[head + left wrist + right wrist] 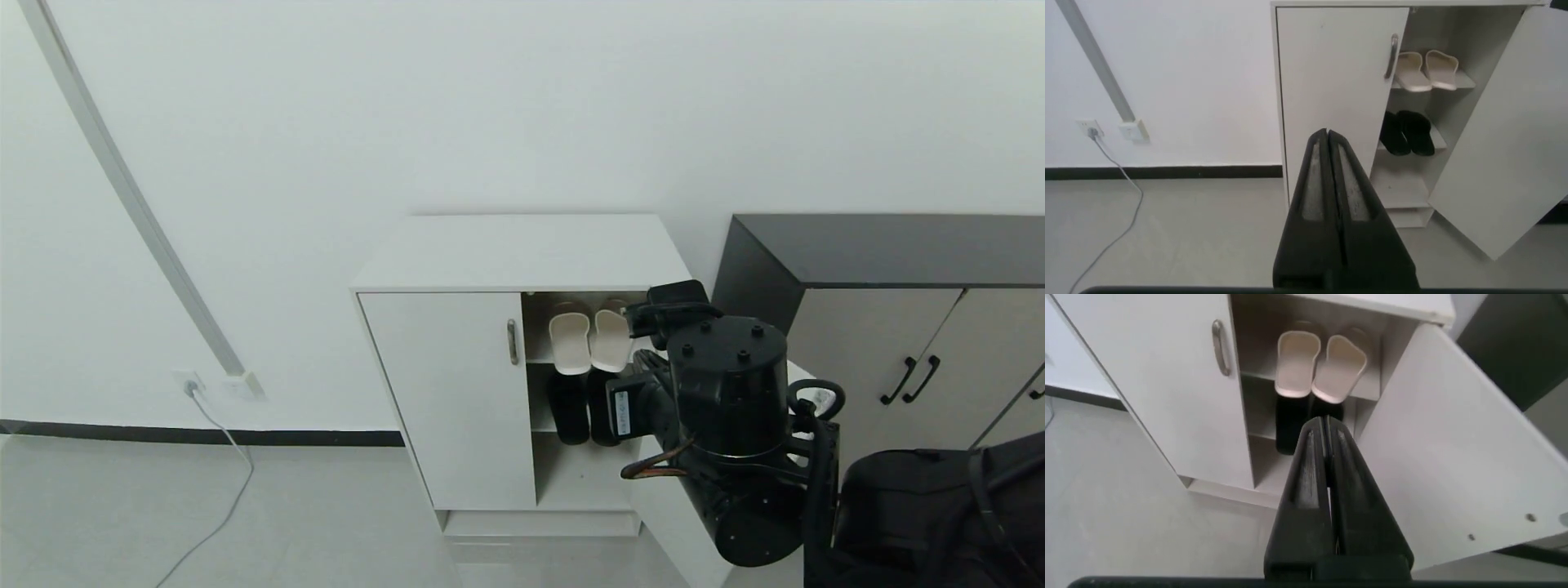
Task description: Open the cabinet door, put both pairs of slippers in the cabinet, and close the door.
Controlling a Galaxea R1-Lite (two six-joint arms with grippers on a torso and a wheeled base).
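Observation:
The white cabinet (522,253) stands against the wall with its left door (445,392) shut and its right door (1503,139) swung open. A pair of white slippers (589,340) lies on the upper shelf, and a pair of black slippers (581,408) on the shelf below. My right arm (727,425) hangs in front of the open door (1454,457). My right gripper (1325,420) is shut and empty, just short of the shelves with the white slippers (1315,366). My left gripper (1328,135) is shut and empty, farther back, facing the shut left door (1339,90).
A dark-topped cabinet (882,245) with black handles stands right of the white one. A wall socket (189,382) with a cable trailing over the floor is at the left, under a slanted wall conduit (122,188). Part of my right arm is at the lower right.

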